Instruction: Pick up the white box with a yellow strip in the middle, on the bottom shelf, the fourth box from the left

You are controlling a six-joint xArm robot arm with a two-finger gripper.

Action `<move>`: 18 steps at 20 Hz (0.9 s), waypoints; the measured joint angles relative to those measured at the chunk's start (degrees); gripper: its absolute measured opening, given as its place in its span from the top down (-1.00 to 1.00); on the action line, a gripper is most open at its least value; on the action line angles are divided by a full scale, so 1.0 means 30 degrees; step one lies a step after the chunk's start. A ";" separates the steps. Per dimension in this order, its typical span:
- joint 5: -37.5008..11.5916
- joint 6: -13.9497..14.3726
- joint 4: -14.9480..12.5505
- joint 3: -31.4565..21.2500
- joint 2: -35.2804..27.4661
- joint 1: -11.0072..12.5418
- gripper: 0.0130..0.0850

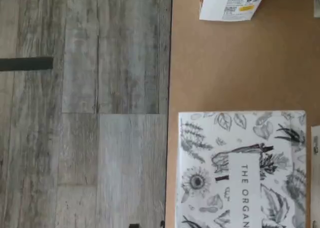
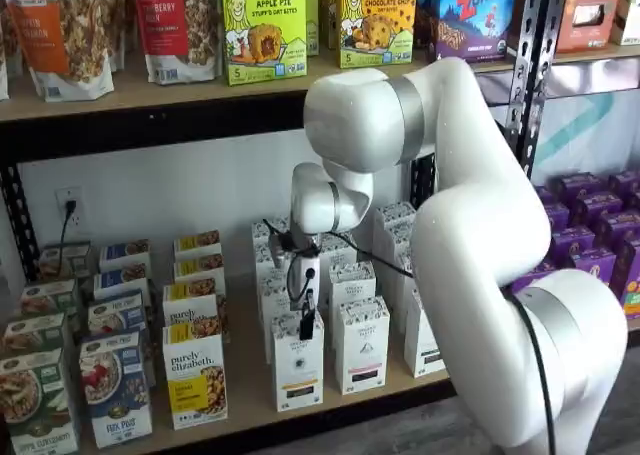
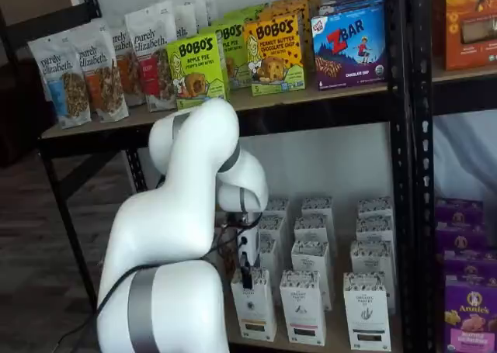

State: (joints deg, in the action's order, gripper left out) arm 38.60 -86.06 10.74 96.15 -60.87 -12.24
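The white box (image 2: pixel 297 367) (image 3: pixel 255 310) stands upright at the front of the bottom shelf (image 2: pixel 250 400), with a thin yellow strip low on its face. My gripper (image 2: pixel 307 325) (image 3: pixel 246 278) hangs straight down just over the box's top front edge. Only one black finger shows, side-on, with a cable beside it. The jaws stand open and hold nothing. The wrist view looks down on the shelf board (image 1: pixel 235 62) and on a white carton top with leaf drawings (image 1: pixel 242 168); I cannot tell which carton it is.
Same-shaped white cartons (image 2: pixel 361 345) stand close on the right and in rows behind. A purely elizabeth box (image 2: pixel 195 380) stands close on the left. The upper shelf with Bobo's boxes (image 2: pixel 262 25) is overhead. A black rack post (image 2: pixel 530 65) and purple boxes (image 2: pixel 590 245) stand further right.
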 joint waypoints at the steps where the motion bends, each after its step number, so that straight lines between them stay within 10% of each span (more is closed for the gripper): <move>1: 0.0030 0.0013 -0.0011 0.0127 -0.0109 0.0001 -1.00; 18: -0.0714 0.0895 -0.0483 0.1572 -0.1886 -0.0537 -1.00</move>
State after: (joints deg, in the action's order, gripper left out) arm 36.45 -83.38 9.29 100.87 -66.53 -13.86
